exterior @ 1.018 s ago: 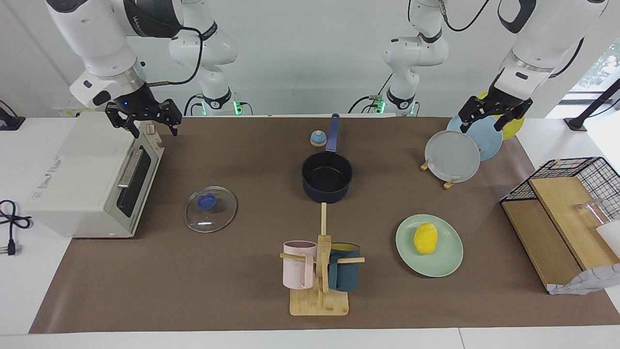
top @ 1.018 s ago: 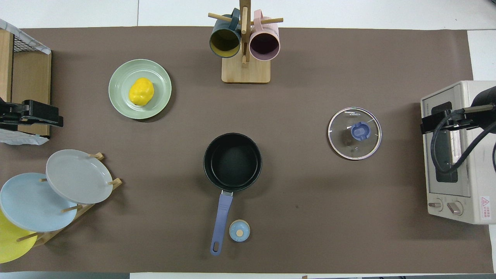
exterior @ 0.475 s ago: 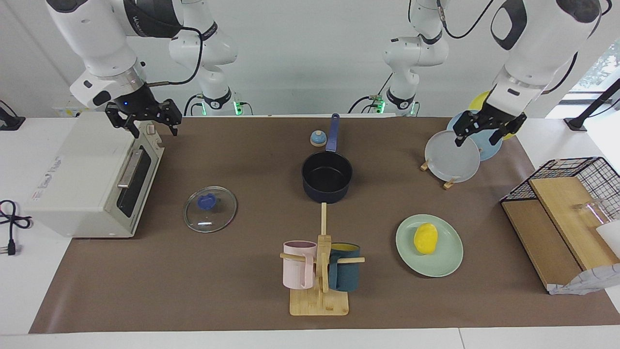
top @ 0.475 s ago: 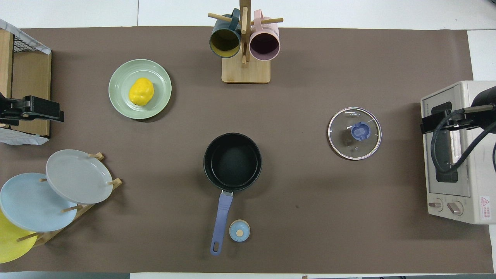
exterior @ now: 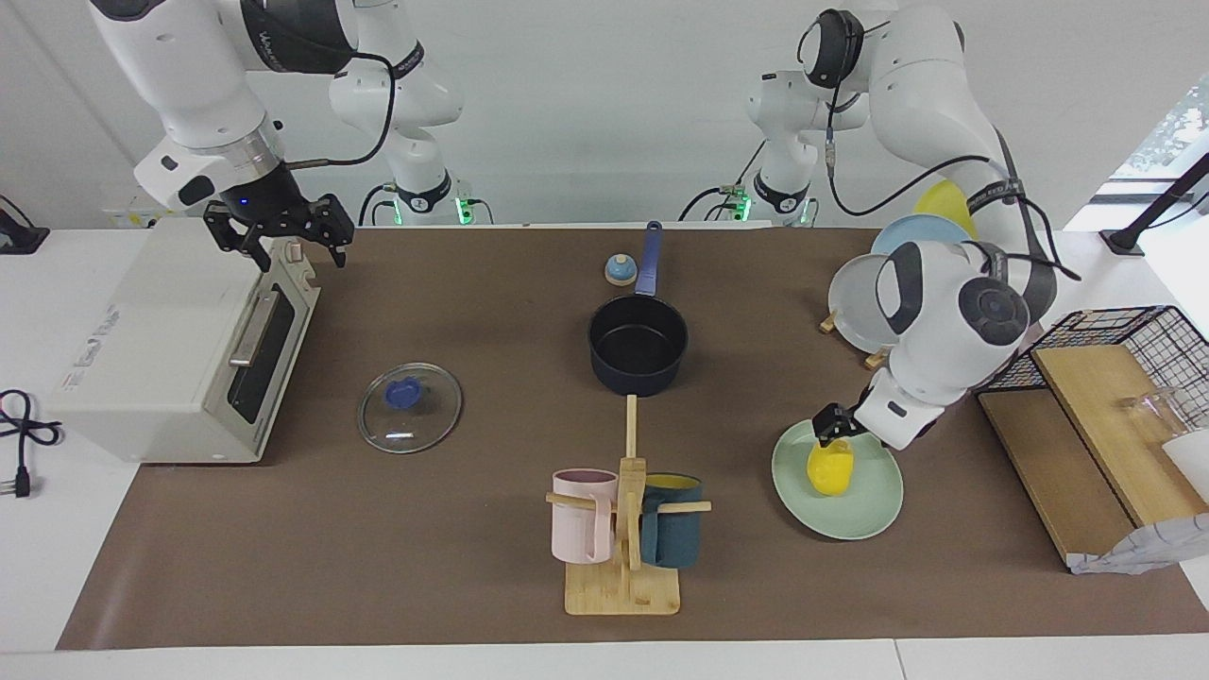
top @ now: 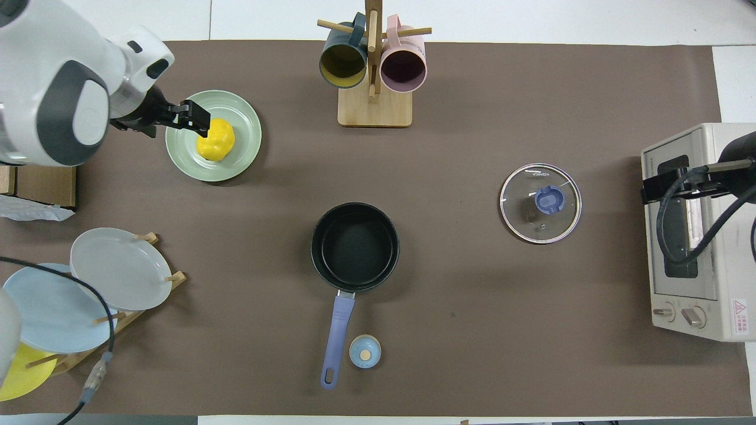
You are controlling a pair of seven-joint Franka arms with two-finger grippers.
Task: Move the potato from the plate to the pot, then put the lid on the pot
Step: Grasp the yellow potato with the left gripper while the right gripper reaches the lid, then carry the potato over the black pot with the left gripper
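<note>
Left gripper (exterior: 835,427) moved from plate rack down to potato (exterior: 830,468) on plate (exterior: 874,510), fingers wide, not gripping. Right gripper (exterior: 280,233) waits over toaster oven (exterior: 170,349), fingers wide.

Yellow potato (exterior: 830,469) on mint plate (exterior: 874,510); navy pot (exterior: 638,345) open; glass lid (exterior: 410,407) seemingly flat on table.

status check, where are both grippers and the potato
Left gripper open, down at the potato on the plate. Right gripper open, waiting over the oven. Pot empty, nothing blocking.
</note>
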